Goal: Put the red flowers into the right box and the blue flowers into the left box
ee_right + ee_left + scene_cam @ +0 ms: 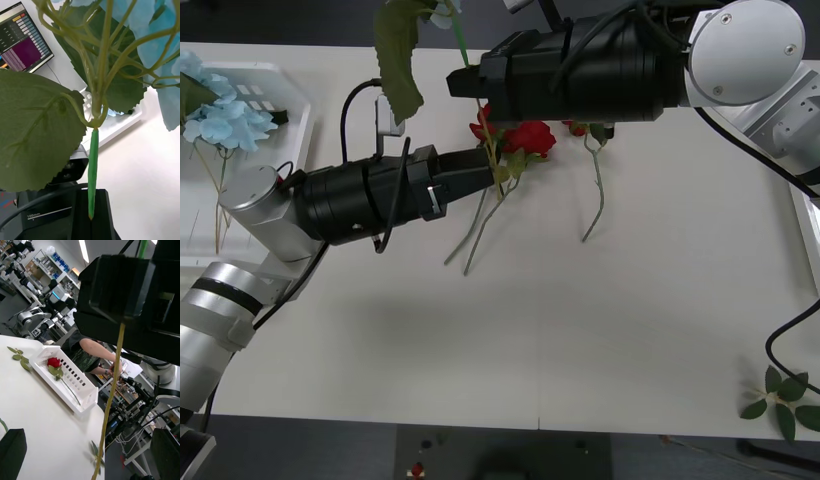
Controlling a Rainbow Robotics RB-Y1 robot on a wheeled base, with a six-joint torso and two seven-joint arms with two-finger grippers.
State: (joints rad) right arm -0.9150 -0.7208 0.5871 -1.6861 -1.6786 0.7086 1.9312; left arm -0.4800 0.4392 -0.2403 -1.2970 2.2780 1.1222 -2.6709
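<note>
Two arms meeting mid-table, right end effector [463,82] clamping blue flower stem [92,168], left end effector [498,170] spread

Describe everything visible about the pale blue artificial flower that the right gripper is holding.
The pale blue artificial flower has one plastic-looking green stem that splits into thin stalks. These carry fabric-like sky-blue petals and large, dark green, saw-edged leaves. It is held off the white table, with the bloom pointing away from the right gripper. That gripper is shut on the upper part of the stem, pinched between its black fingers. One big leaf droops beside the gripper.
</note>
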